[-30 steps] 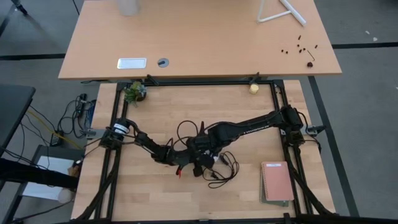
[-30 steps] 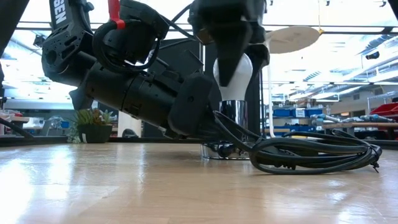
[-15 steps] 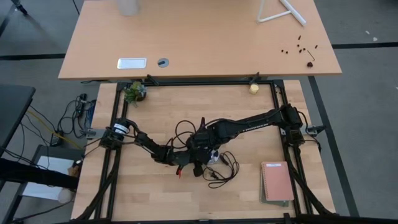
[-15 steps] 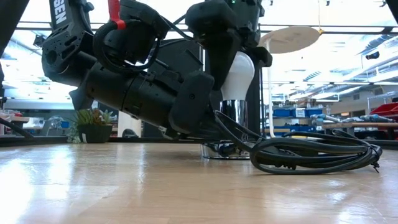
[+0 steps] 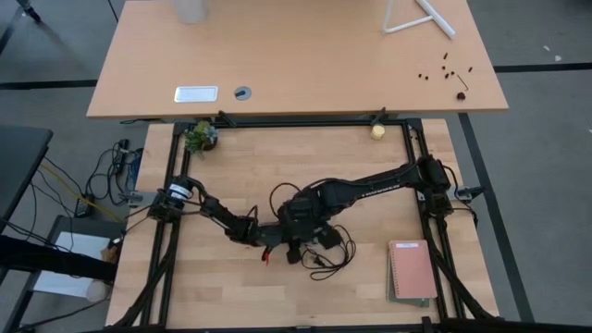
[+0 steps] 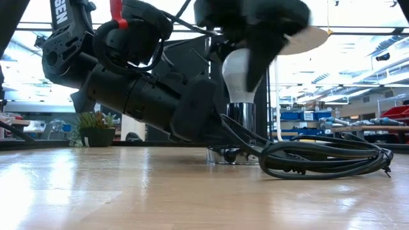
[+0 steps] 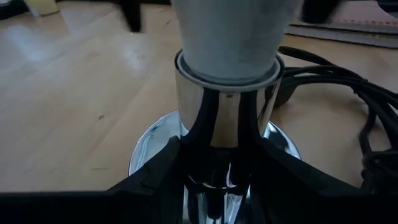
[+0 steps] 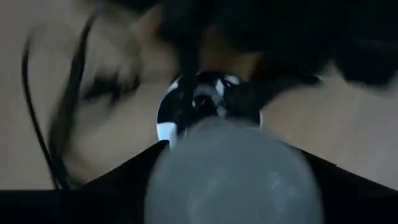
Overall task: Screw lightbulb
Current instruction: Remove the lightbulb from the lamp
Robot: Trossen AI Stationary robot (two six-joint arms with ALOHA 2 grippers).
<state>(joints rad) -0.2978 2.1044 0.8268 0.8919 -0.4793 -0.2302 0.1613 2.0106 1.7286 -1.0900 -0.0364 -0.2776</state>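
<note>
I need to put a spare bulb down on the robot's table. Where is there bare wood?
Bare wood lies between the small plant and the yellowish ball, and along the near edge left of the notebook. The middle is crowded: both arms, the lightbulb and the coiled black cord.

We see a small potted plant point(image 5: 199, 137) at one far corner of the table point(image 5: 231, 287), a yellowish ball point(image 5: 377, 131) toward the other, a pink notebook point(image 5: 412, 270) nearer, and a coiled black cord point(image 6: 326, 156).
</note>
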